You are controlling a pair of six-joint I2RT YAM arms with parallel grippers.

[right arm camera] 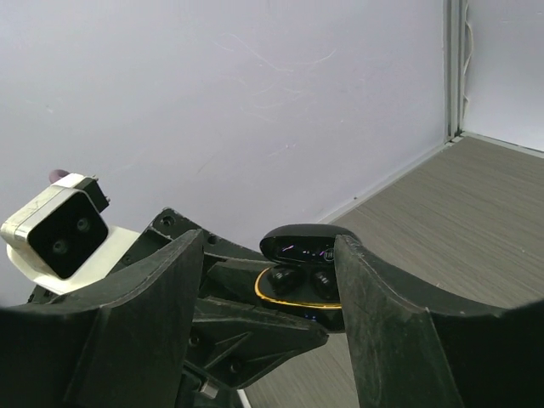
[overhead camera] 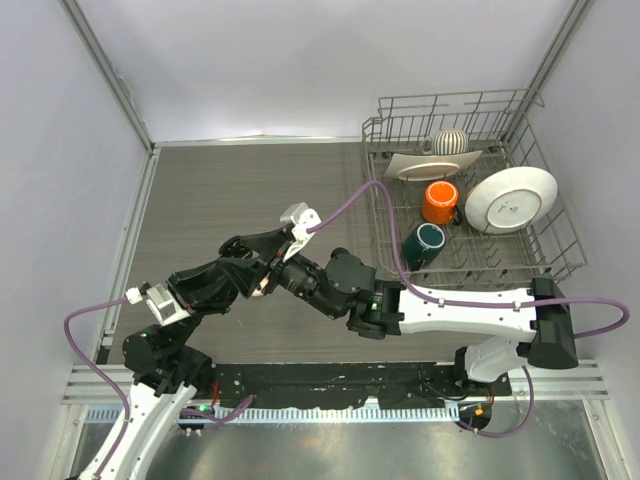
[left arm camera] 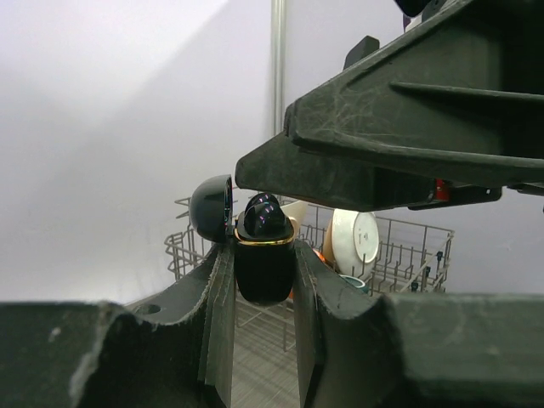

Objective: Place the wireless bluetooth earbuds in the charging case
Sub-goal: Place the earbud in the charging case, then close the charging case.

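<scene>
My left gripper is shut on a black charging case with a gold rim and holds it upright above the table. The case's lid stands open. Two black earbuds sit in the case, and one earbud shows in the left wrist view. My right gripper is open, its fingers either side of the case and just above it. The two grippers meet at the table's middle, where the case is hidden. No white earbuds are in view.
A wire dish rack stands at the back right. It holds a white plate, an orange mug, a teal mug and a striped cup. A purple cable loops above the right arm.
</scene>
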